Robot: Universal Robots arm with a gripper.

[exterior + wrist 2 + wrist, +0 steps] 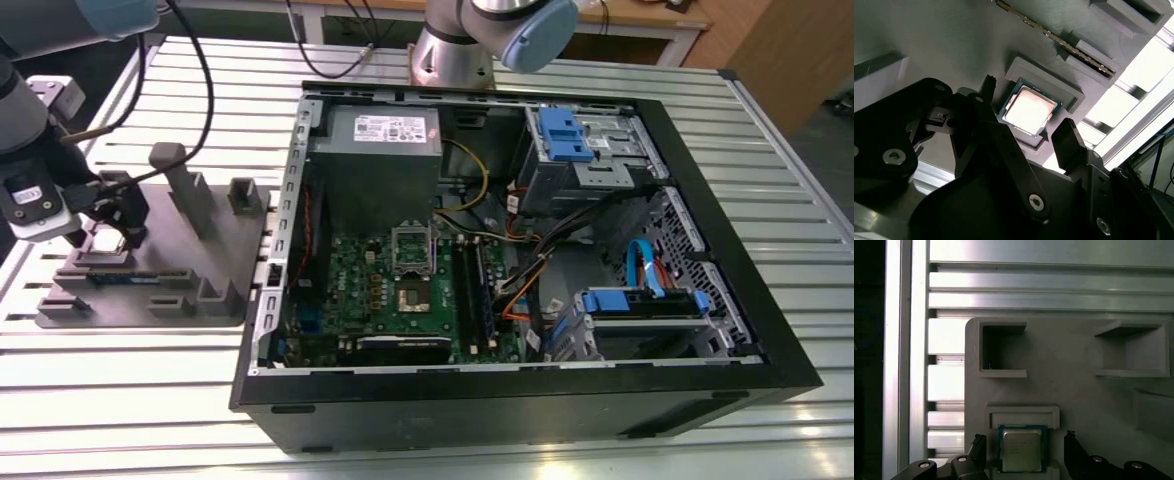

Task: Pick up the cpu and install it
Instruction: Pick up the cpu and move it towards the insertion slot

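gripper open over the cpu in its holder

i see the gripper (118, 240) at the exterior view's left, low over the gray holder (200, 270) that lies on the slatted table (134, 380). the cpu (1021, 449) lies flat in a shallow square pocket of this holder, shiny side up. in the first wrist view one black finger (979, 445) stands on each side of the chip, with a gap of gray holder showing between each finger and the chip edge. so the jaws are spread wider than the cpu and they grip nothing. in the second wrist view the cpu (1029, 107) also sits between the two fingertips and its corners are inside the pocket frame. i cannot tell if the tips are already down at the level of the chip or a little above it.

a memory stick (1059, 42) stands on edge in a slot of the same holder, near the cpu pocket but apart from it.

at the exterior view's right, beside the holder, the pc case (534, 400) lies open. its green board (360, 290) is visible, and the socket (414, 290) in the middle of the board has its frame lifted.
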